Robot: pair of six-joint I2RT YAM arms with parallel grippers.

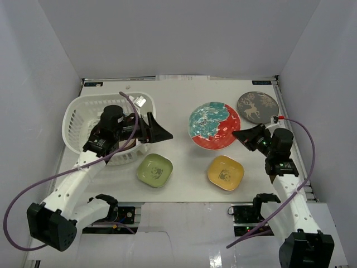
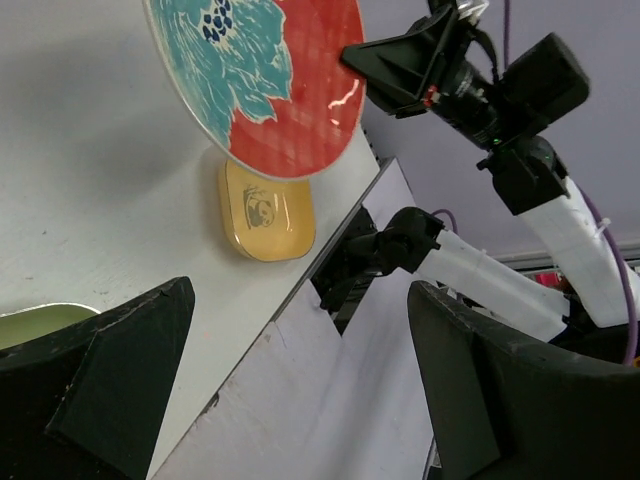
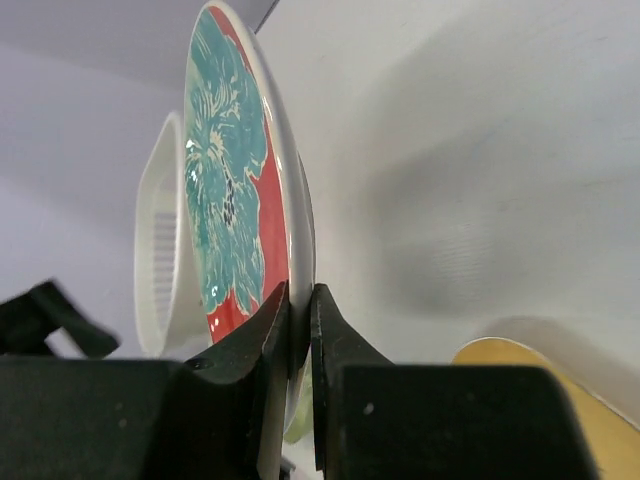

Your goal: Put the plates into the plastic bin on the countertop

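Observation:
My right gripper [image 1: 246,135] is shut on the right rim of the red-and-teal plate [image 1: 215,125] and holds it well above the countertop [image 1: 178,89]. The right wrist view shows the fingers [image 3: 275,330] pinching the plate's [image 3: 235,200] edge. My left gripper [image 1: 160,132] is open and empty beside the right rim of the white plastic bin [image 1: 78,114], its arm lying across the bin and hiding the inside. The grey deer plate [image 1: 256,107] lies at the back right. The green squarish plate [image 1: 154,170] and the yellow plate [image 1: 225,172] lie near the front.
White walls enclose the countertop on three sides. A small clear object [image 1: 139,101] sits on the left gripper's wrist. In the left wrist view the held plate [image 2: 260,80], the yellow plate [image 2: 268,212] and the right arm [image 2: 520,90] show beyond the open fingers [image 2: 110,380].

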